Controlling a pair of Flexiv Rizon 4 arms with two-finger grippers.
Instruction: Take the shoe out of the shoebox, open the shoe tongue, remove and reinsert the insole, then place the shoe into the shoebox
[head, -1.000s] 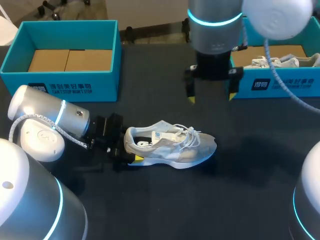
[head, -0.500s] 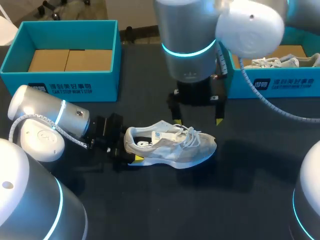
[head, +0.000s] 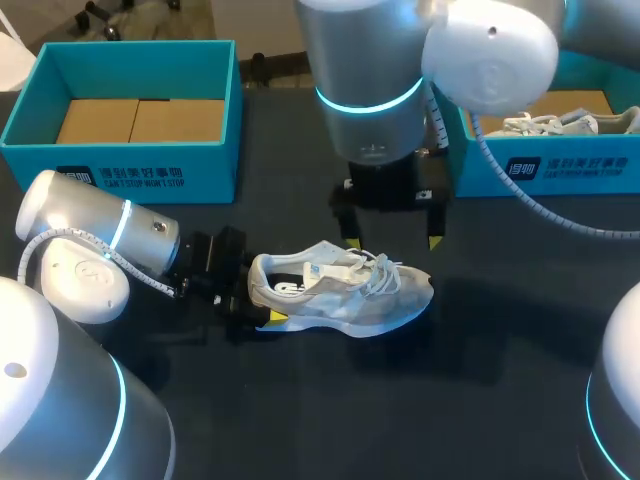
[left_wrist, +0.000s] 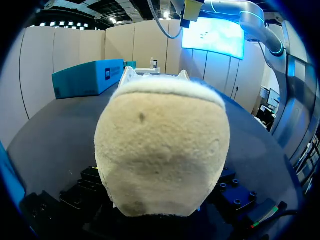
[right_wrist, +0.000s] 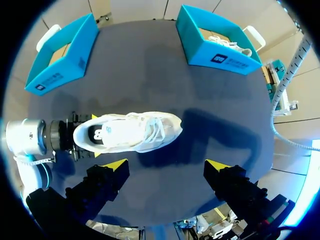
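Right now the shoe (head: 340, 290) is out of both boxes, sitting on its sole on the dark table (head: 400, 400) approx. mid-table, heel toward the left arm, toe pointing the other way. It's pale grey/white w/ white laces, and a blue-and-white label shows in the opening.

The left gripper (head: 255, 298) comes in low from the side and is clamped on the heel. In the right wrist view its yellow tips sit one on each side of the heel (right_wrist: 95, 136). In the left wrist view the fuzzy cream heel (left_wrist: 162, 150) fills nearly everything, w/ black finger bodies either side below it.

The right gripper (head: 392, 242) hangs above the table by the lace area, pointing down. Its fingers are spread wide w/ nothing btwn them. From its own wrist view (right_wrist: 165, 165) the shoe (right_wrist: 130, 132) lies ahead of the two yellow tips, clear of both.

There's an empty teal shoebox (head: 140, 170) at the back on the left arm's side, w/ only its brown cardboard floor showing. A second teal shoebox (head: 560, 170) at the back on the right arm's side holds another white shoe (head: 555, 123). Both boxes are well apart from the shoe on the table.
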